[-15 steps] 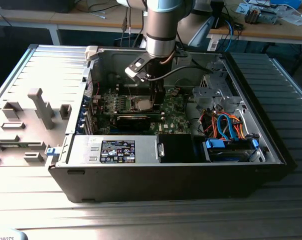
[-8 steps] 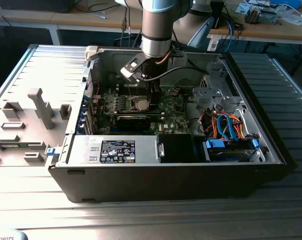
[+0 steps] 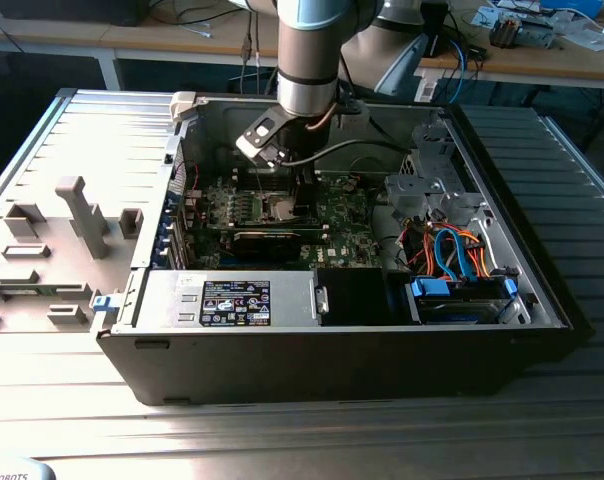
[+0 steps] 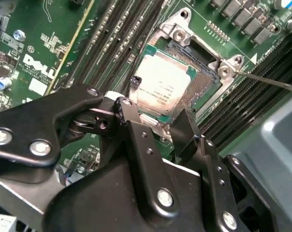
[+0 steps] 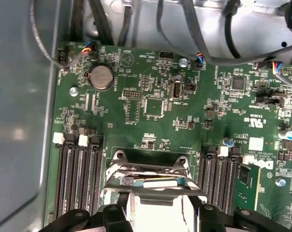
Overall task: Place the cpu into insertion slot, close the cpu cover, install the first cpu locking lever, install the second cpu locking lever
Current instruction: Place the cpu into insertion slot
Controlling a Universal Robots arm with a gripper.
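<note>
One cpu (image 4: 160, 89), pinched between the gripper's (image 4: 155, 112) two jaws, hovers over the one insertion slot (image 4: 197, 91); its single cpu cover (image 5: 146, 169) stands raised.

Open computer case (image 3: 332, 365); coin battery (image 5: 101, 77) on motherboard (image 5: 204, 99).

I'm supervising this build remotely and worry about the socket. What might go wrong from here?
1. The cpu sits off-centre over the insertion slot, with contacts bare along one side; seated skewed, it might bend them.
2. The thin locking lever juts out beside the slot, where the gripper might snag it.
3. In the first wrist view the cpu cover stands raised near the gripper, so a bump seems possible.
</note>
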